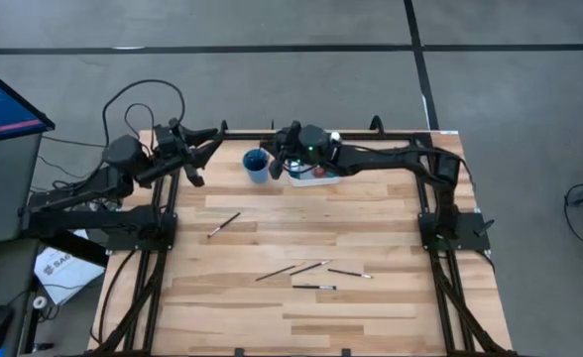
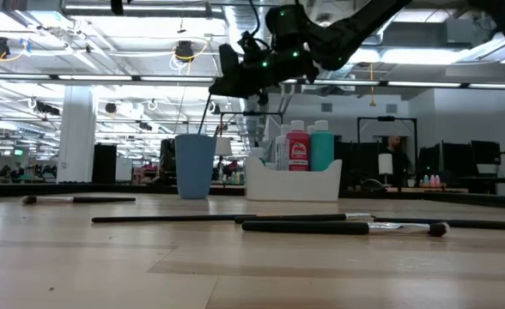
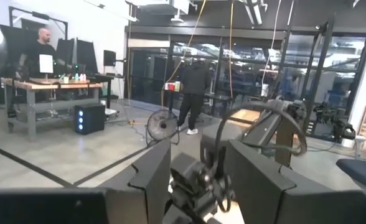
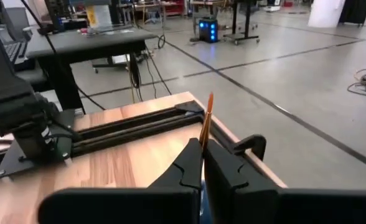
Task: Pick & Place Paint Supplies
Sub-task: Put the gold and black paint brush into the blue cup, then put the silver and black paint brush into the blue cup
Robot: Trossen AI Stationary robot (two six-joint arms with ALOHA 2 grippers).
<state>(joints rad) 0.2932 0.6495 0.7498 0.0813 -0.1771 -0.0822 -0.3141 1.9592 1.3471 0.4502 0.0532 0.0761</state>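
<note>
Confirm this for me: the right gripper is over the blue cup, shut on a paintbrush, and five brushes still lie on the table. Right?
Yes. The right gripper does hang over the blue cup, shut on a paintbrush, and the high view shows five brushes loose on the table.

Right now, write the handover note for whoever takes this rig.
Right gripper: shut on a paintbrush, above the blue cup at the table's back edge.
Left gripper: open, empty, parked at the back left corner.
Done: paint bottles stand in the white tray beside the cup.
Left: drop the held brush into the cup, then collect the five loose brushes lying on the table.
</note>
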